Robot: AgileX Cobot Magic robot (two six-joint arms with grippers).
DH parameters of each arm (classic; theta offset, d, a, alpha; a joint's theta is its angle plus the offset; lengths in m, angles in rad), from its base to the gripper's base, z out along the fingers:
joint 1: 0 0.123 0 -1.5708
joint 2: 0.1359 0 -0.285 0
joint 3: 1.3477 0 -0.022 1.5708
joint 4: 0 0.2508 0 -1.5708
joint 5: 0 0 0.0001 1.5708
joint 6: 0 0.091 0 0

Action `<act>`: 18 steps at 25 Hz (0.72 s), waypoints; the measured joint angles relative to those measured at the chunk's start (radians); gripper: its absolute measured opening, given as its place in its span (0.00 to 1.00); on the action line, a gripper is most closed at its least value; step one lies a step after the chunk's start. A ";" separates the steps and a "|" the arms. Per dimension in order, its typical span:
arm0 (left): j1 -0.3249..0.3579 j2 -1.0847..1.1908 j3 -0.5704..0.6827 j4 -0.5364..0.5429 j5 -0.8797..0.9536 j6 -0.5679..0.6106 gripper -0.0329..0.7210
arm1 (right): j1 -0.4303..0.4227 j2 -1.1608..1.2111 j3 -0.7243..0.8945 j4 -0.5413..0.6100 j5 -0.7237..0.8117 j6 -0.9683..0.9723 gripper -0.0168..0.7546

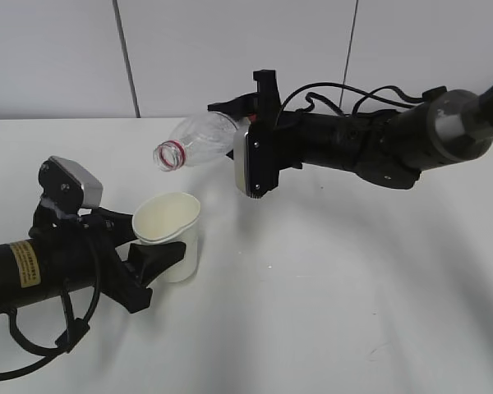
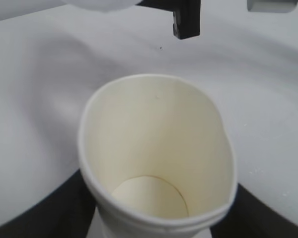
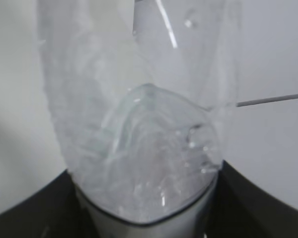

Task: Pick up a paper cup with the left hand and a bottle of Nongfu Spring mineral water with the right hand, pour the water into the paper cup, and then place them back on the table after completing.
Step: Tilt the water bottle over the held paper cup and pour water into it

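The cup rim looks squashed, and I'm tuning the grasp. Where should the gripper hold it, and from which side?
Hold the cup lower on its wall, below the rim, coming from the side as the left gripper does now. The rim is pinched oval, so the upper wall seems soft; the base likely holds shape better.

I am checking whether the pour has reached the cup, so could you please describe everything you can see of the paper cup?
The paper cup is plain off-white paper with a rolled rim, squeezed into an oval by the left hand, whose black fingers clamp its sides. It stands upright, low over the white table; contact is unclear. In the left wrist view its inside looks dry and empty. The bottle, tipped mouth-down, hangs above and behind it.
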 joint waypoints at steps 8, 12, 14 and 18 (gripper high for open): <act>0.000 0.000 0.000 0.007 0.000 0.000 0.60 | 0.000 0.000 0.000 -0.002 -0.002 -0.128 0.57; 0.000 0.000 0.000 0.008 0.000 0.000 0.60 | 0.000 0.000 0.000 -0.002 -0.015 -0.162 0.57; 0.000 0.000 0.000 0.015 0.000 0.000 0.60 | 0.000 0.000 0.000 -0.002 -0.015 -0.183 0.57; 0.000 0.000 0.000 0.034 0.000 0.000 0.59 | 0.000 0.000 0.000 -0.002 -0.015 -0.215 0.57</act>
